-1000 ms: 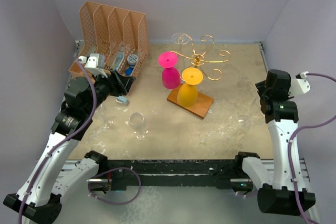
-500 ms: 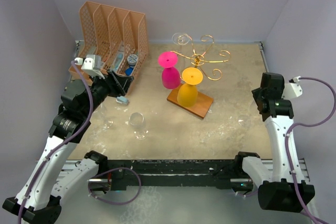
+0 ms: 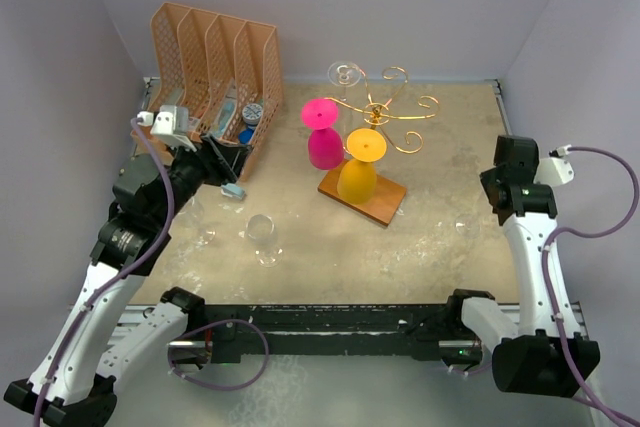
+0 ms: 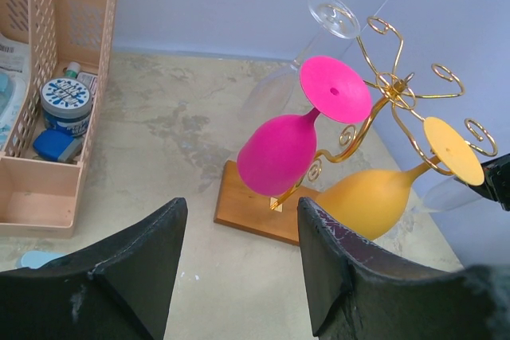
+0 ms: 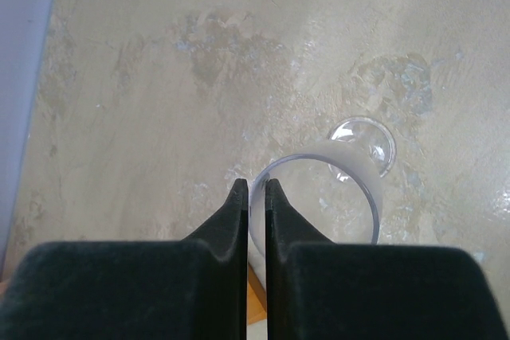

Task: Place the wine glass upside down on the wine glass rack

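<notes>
The gold wire wine glass rack [image 3: 378, 113] stands on its wooden base [image 3: 385, 203] at the table's middle. A pink glass [image 3: 323, 143], a yellow glass [image 3: 357, 173] and a clear glass [image 4: 319, 33] hang from it upside down. My right gripper [image 5: 255, 189] is shut on the rim of a clear wine glass [image 5: 351, 189] that stands upright on the table at the right [image 3: 465, 228]; one finger is inside the bowl, the other outside. My left gripper [image 4: 241, 209] is open and empty, raised left of the rack and facing it.
A second clear glass [image 3: 262, 237] stands on the table near the front left. The orange file organizer [image 3: 212, 65] with small items is at the back left, close to my left arm. A small light-blue object [image 3: 233, 190] lies beside it.
My right gripper has closed onto the clear glass's rim, and its wrist has shifted slightly left. The left arm drew back a little to the left, still open.
</notes>
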Controlling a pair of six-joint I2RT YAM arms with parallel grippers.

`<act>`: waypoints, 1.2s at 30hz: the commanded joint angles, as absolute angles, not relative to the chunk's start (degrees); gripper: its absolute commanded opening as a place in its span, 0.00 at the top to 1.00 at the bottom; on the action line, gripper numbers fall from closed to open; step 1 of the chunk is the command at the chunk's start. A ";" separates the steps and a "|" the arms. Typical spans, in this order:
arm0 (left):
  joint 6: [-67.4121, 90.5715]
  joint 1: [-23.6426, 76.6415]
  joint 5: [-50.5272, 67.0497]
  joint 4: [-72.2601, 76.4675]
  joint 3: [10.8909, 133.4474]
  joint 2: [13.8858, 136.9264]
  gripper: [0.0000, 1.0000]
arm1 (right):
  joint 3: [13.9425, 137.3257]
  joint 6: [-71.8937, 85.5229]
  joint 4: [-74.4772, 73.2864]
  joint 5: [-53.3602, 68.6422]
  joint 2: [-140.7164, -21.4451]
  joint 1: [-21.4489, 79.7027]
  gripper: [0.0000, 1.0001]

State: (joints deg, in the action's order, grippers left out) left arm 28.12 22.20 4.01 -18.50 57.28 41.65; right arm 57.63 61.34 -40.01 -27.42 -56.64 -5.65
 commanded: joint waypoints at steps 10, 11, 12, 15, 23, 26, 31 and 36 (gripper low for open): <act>30.56 22.12 5.16 -15.23 62.98 40.75 0.45 | 66.05 61.47 -42.45 -29.45 -53.62 -5.89 1.00; 30.97 22.15 5.68 -14.76 63.34 40.84 0.45 | 66.71 61.66 -42.45 -29.87 -52.89 -5.89 1.00; 31.47 22.15 6.27 -13.85 63.68 40.89 0.45 | 67.38 61.74 -42.45 -30.29 -52.18 -5.82 1.00; 33.48 22.15 8.37 -11.32 64.51 41.35 0.45 | 69.78 61.88 -42.10 -31.72 -50.52 -5.89 1.00; 42.15 22.09 16.86 -1.97 66.28 46.20 0.46 | 75.78 57.76 -34.25 -27.19 -42.96 -5.83 1.00; 47.88 22.15 21.05 3.68 65.96 49.18 0.46 | 76.29 55.38 -26.23 -22.16 -37.85 -5.89 1.00; 58.03 23.51 25.16 16.03 66.66 54.93 0.47 | 76.27 53.88 -13.52 -12.08 -31.69 -5.89 1.00; 58.90 31.86 21.71 19.12 71.13 60.56 0.47 | 74.68 54.95 -5.34 -2.45 -29.30 -5.81 1.00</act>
